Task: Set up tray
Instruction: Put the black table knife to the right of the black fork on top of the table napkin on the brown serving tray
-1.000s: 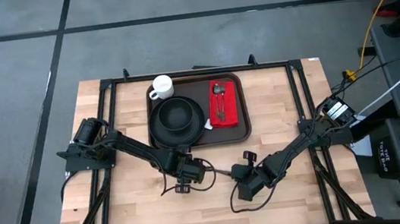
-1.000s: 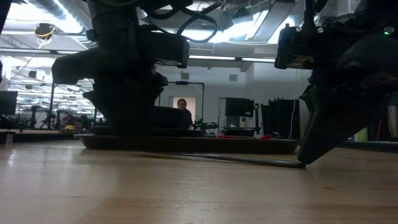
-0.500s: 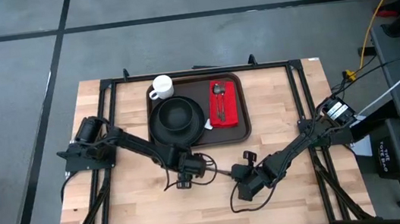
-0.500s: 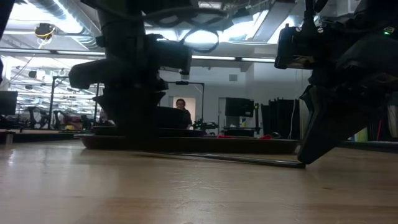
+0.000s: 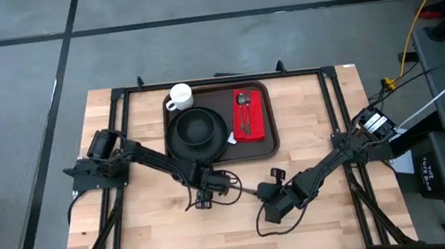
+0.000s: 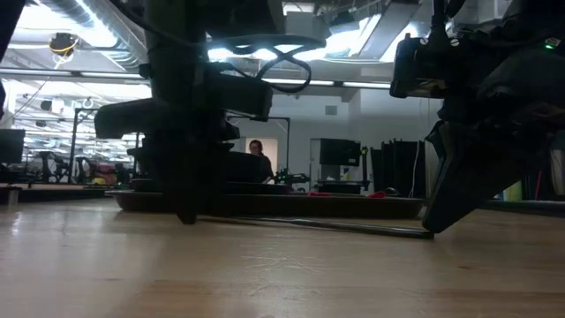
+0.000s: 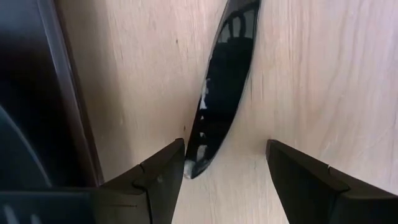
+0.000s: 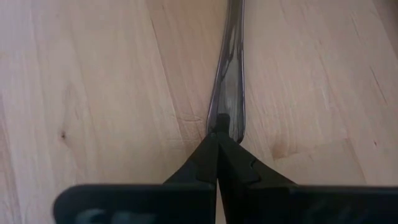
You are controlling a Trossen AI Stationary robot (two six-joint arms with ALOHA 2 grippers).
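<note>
From above, my left gripper (image 5: 203, 196) has hardly moved compared with a second ago, and now hangs just off the near rim of the tray (image 5: 271, 114), over the end of a thin piece of cutlery (image 5: 243, 192) lying on the counter (image 5: 315, 113). The tray sits at the far middle of the counter, already carrying the plate (image 5: 197, 133), the cup (image 5: 179, 97) and the napkin (image 5: 249, 114) with a spoon on it. My right gripper (image 5: 267, 194) has not moved; it rests at the other end of the same piece. I judge the cutlery is the last thing to go onto the tray. From counter height, my left arm has come lower than before, its dark bulk nearly touching the wood, while the right one stands unchanged at the handle of the cutlery (image 6: 353, 227), with the tray (image 6: 265, 203) behind. A person shows far back in the room. Through my left wrist, my fingers (image 7: 155, 180) stand wide apart with the shiny tip of the cutlery (image 7: 221, 93) between them, not yet touched; the tray rim (image 7: 62, 93) is just beside. Through my right wrist, my fingers (image 8: 205, 163) are pressed together, their tips at the handle end (image 8: 229, 74); whether they pinch it I cannot tell.
</note>
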